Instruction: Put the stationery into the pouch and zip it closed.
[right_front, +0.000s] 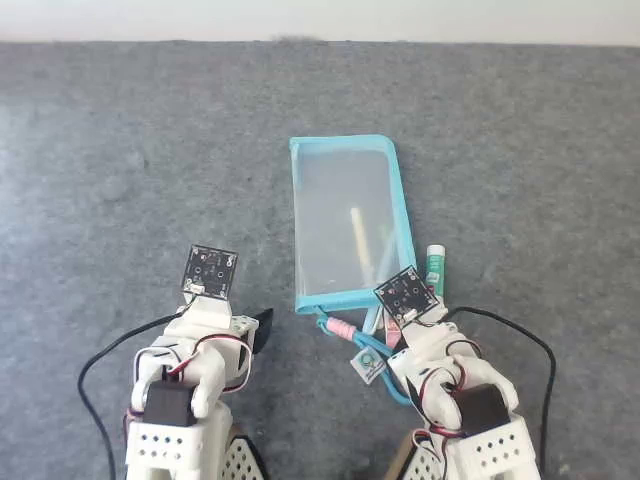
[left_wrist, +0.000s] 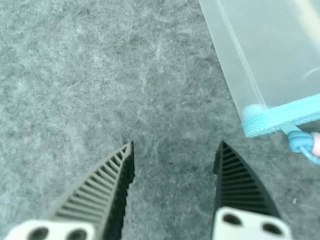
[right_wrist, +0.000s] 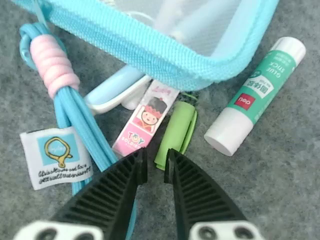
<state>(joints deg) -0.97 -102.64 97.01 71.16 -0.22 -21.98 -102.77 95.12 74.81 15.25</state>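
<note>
left gripper (left_wrist: 176, 146) released, bare mat (left_wrist: 100, 75) ahead, pouch (left_wrist: 280, 120) edge beside | right gripper (right_wrist: 156, 154) nearly clenched, seemingly empty, by green pen (right_wrist: 176, 131)

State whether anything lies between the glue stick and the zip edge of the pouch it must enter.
Yes. A green cap, a pink-labelled stick and a pale blue pen jut from under the zip edge of the pouch, beside the glue stick. They likely crowd its way in.
</note>
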